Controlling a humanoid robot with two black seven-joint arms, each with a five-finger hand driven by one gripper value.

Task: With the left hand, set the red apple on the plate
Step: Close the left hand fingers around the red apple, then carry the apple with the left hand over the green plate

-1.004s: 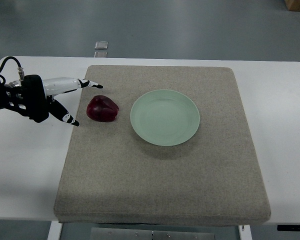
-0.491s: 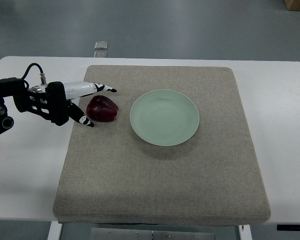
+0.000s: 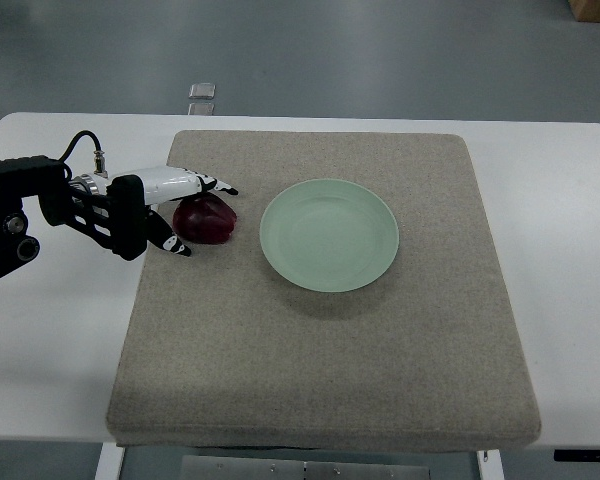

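The left robot hand [image 3: 185, 212] has its fingers open around the red apple [image 3: 206, 219], ready to grab it. The plate [image 3: 329, 235] waits at its 3 o'clock.

— How many of each?
— One red apple [image 3: 207, 219], one green plate [image 3: 329, 235], one grey mat [image 3: 320, 350], one white worktop [image 3: 50, 340].
— Hands?
— One, the left hand [image 3: 165, 210].

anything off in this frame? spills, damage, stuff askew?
Nothing stands out. The red apple sits intact on the grey mat, left of the empty plate, with the left hand closing in around it. No spills or damage visible.
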